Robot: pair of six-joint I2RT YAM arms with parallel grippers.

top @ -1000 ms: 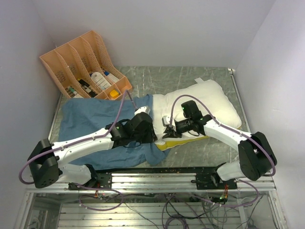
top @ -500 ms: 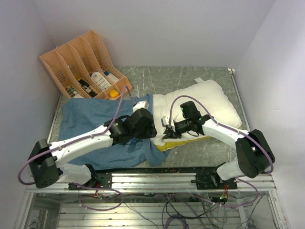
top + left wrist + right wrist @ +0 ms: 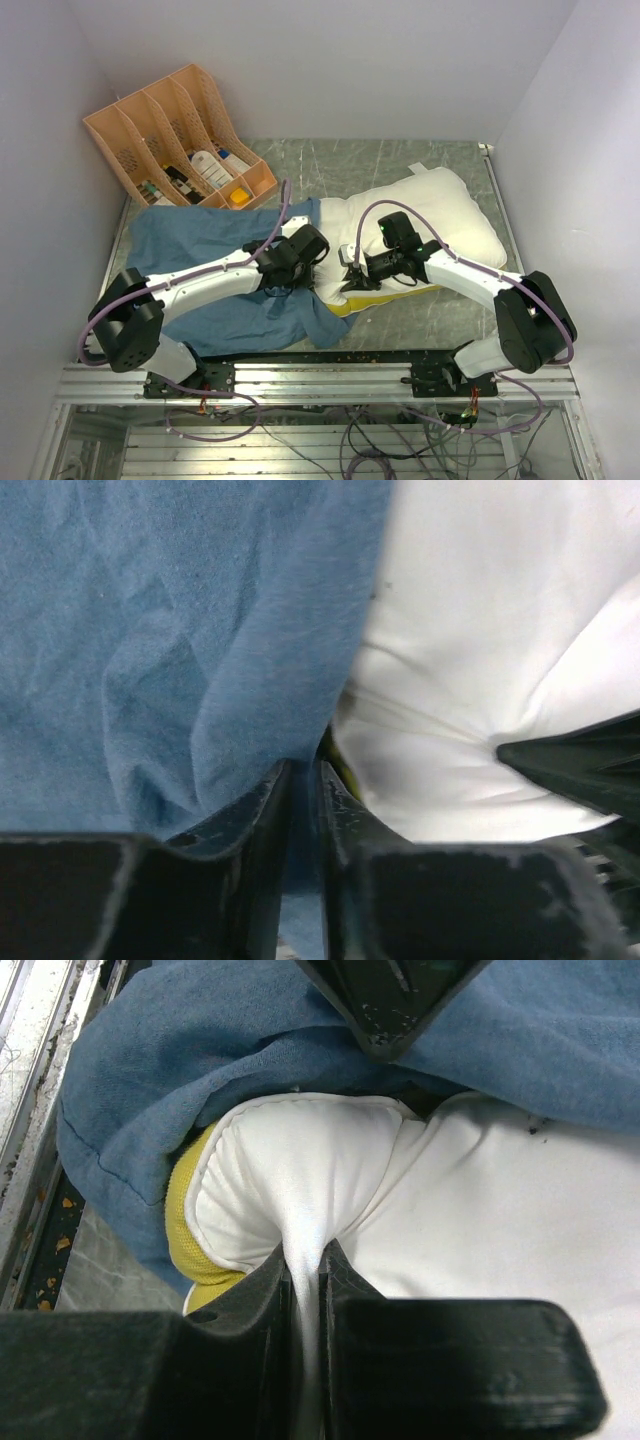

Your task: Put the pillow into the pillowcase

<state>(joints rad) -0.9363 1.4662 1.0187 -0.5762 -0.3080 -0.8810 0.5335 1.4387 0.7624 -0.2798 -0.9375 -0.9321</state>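
Case [image 3: 175, 250]: left side, flat and wrinkled, mouth facing right. Pillow [image 3: 430, 220]: right of centre, its near-left corner tucked just inside that mouth, the rest bare. Left gripper [image 3: 303, 772]: pressed nearly together on a thin fold of the case's edge. Right gripper [image 3: 303, 1255]: pinching a ridge of pillow beside the corner. Risks: the thin fold may slip free and let the mouth collapse; the plump corner may spring out if pushed against a slack opening.
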